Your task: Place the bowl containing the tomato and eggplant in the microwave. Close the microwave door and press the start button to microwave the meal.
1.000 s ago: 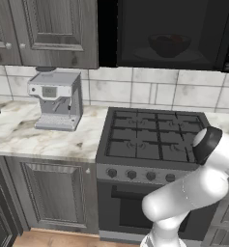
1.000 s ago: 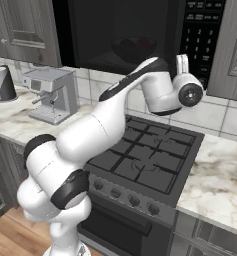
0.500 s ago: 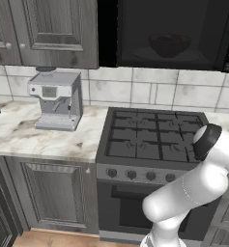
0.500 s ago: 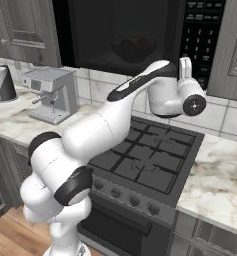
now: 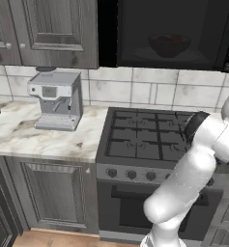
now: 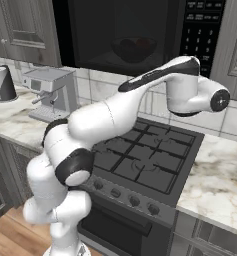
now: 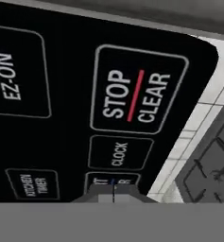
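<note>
The black microwave hangs above the stove with its door shut. Through the dark window I see the bowl on the turntable, with the reddish tomato and the dark eggplant in it. The button strip runs down the microwave's right side. In the hand view my gripper sits very close to this strip, fingertips together, just below the CLOCK button and the STOP CLEAR button. My wrist hangs below the strip.
A black gas stove stands under the microwave. A grey coffee machine rests on the marble counter to the left. A paper towel roll on a holder stands at the far left. Grey cabinet doors flank the microwave.
My arm has swung right and the wrist has turned beneath the button strip. The microwave and the bowl inside have not moved.
</note>
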